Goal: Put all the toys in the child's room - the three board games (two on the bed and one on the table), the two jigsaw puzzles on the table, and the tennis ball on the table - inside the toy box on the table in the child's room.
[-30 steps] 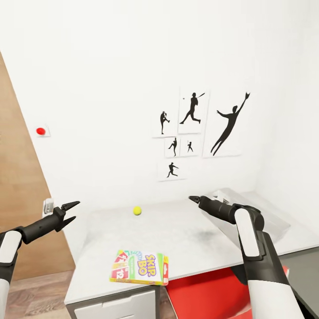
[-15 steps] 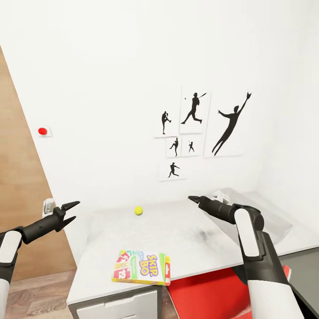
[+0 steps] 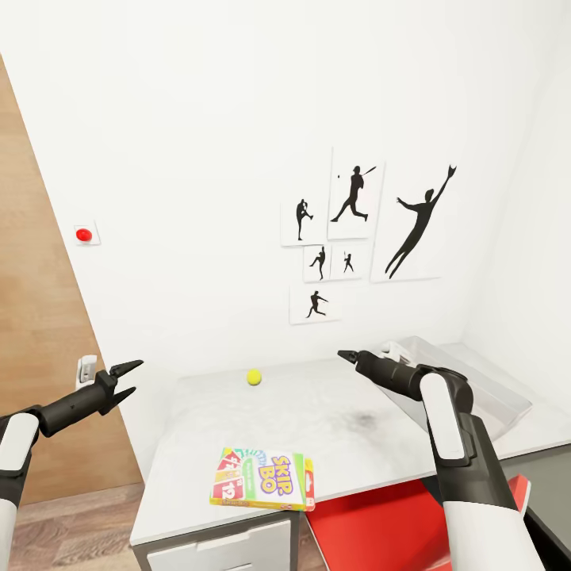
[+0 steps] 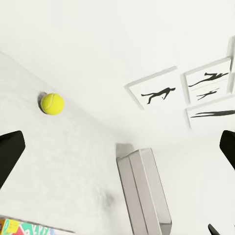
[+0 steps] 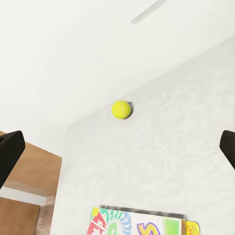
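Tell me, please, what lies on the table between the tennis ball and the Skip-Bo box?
Nothing: in the head view, bare table top separates the tennis ball from the Skip-Bo box.

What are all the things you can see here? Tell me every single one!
Tennis ball: one, yellow-green, far side of the table near the wall.
Skip-Bo box: one, green, red and yellow, flat at the table's near edge.
Toy box: one, pale grey, on the table's right end.
Table: one, pale grey top.
Wall pictures: six, black sports silhouettes on white.
Red button: one, on the wall at left.
Red object: one, below the table's edge.
Left gripper: black, open, left of the table.
Right gripper: black, above the table.
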Controlling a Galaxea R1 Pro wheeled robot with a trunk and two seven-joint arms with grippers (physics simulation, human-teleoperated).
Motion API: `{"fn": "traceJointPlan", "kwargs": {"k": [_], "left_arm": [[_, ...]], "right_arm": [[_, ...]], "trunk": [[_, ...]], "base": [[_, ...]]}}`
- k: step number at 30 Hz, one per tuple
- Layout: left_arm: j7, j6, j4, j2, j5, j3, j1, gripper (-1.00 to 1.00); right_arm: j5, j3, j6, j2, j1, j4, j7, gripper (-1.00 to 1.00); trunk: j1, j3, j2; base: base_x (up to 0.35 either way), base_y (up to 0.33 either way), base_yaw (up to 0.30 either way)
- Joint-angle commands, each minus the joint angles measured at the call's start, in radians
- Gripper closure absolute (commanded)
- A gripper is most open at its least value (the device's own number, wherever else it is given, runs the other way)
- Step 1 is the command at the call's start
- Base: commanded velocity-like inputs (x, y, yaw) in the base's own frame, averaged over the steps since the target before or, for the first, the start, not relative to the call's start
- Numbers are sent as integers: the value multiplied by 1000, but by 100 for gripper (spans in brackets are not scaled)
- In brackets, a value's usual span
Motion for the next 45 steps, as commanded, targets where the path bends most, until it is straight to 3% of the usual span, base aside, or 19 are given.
{"fn": "traceJointPlan", "kwargs": {"k": [1, 21, 25, 31, 40, 45], "left_arm": [[-5, 5, 1, 0, -4, 2, -1, -100], [15, -1, 0, -4, -17, -9, -3, -100], [56, -6, 0, -4, -48, -10, -10, -100], [163, -17, 0, -6, -129, -8, -19, -100], [178, -16, -3, -7, -144, -16, -20, -100], [172, -13, -13, -4, -147, -33, -19, -100]], "right_arm": [[-6, -2, 5, 1, -1, -1, -4, -100], [-6, -7, 6, -4, -1, -1, -4, -100], [-6, -10, 9, -6, -1, -12, -3, -100], [-7, -10, 15, -6, -1, -81, -4, -100], [-9, -4, 14, -2, 9, -100, -4, -100], [-9, 0, 6, 2, 59, -102, -3, -100]], "trunk": [[0, 0, -1], [0, 0, -1], [0, 0, -1], [0, -1, -1], [0, -8, -1], [0, -9, -1]], "base": [[0, 2, 0], [0, 0, 0], [0, 0, 0], [0, 0, 0], [0, 0, 0], [0, 0, 0]]}}
